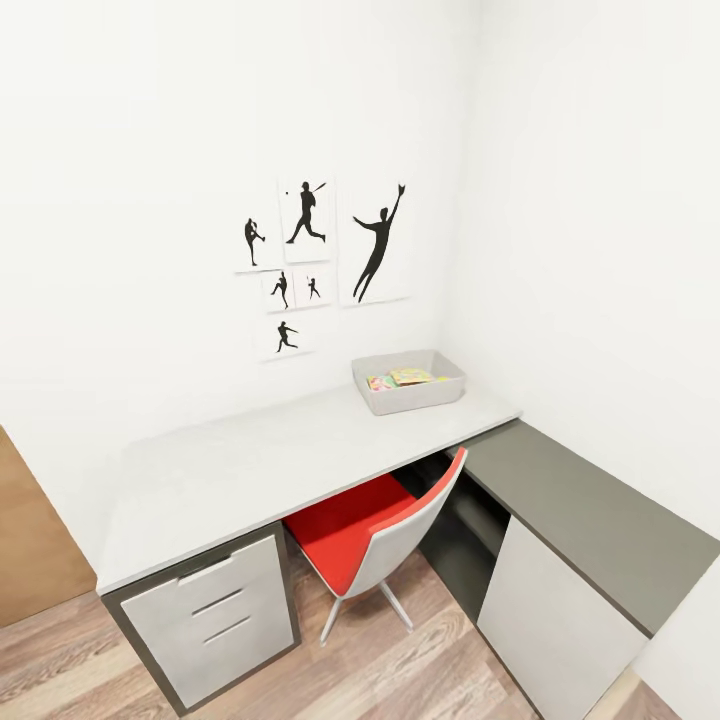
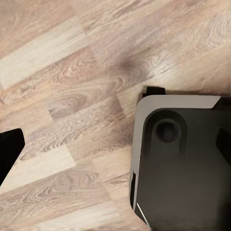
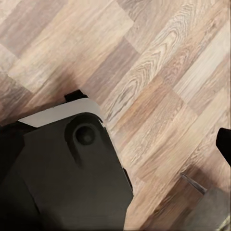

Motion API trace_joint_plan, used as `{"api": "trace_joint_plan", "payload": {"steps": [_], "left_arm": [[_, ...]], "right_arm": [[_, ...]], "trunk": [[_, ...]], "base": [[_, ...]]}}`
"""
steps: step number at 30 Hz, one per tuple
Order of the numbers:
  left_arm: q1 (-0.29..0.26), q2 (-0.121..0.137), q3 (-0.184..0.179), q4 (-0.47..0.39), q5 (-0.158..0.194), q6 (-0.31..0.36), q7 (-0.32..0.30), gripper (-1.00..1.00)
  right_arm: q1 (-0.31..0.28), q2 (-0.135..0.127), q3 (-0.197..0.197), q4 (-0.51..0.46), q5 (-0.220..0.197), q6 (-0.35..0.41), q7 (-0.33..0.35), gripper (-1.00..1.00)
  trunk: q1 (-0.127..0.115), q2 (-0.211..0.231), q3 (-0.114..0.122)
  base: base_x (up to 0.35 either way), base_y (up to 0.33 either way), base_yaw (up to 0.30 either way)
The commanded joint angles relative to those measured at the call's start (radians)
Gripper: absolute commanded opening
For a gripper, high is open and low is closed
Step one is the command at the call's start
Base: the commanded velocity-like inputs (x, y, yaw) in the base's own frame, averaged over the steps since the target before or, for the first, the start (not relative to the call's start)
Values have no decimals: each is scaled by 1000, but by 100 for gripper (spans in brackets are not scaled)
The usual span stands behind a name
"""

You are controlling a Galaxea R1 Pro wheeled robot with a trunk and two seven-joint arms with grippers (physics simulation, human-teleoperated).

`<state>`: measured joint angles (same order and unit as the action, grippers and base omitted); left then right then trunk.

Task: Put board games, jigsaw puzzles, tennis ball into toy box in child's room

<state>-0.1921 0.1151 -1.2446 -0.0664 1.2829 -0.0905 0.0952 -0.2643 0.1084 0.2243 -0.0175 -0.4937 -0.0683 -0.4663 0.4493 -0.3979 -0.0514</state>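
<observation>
The grey toy box stands at the back right of the light grey desk, against the wall. Flat colourful toy boxes lie inside it, green, yellow and pink; I cannot tell which are games or puzzles. In the left wrist view my left gripper hangs open over the wood floor, one black fingertip at the picture's edge. My right gripper is open too, with a dark fingertip at the edge. Neither holds anything.
A red and white chair is tucked under the desk. Drawers sit below the desk's left end. A dark grey side counter runs along the right wall. My own black base is under both grippers.
</observation>
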Motion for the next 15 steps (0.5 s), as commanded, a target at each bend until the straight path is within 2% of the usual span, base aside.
{"api": "trace_joint_plan", "payload": {"steps": [1,6,15], "left_arm": [[9,1,-9,-4,6,-4,8,100],[23,0,-8,-6,5,-7,8,100],[26,-2,-6,-9,3,-7,2,100]], "right_arm": [[9,-4,9,2,-10,-12,-4,100],[55,-12,7,4,-3,-23,-5,100],[73,-12,8,5,-1,-24,-3,100]], "trunk": [[1,-2,-2],[1,-2,-2],[1,-2,-2]], "base": [[0,0,0],[0,0,0],[0,0,0]]}}
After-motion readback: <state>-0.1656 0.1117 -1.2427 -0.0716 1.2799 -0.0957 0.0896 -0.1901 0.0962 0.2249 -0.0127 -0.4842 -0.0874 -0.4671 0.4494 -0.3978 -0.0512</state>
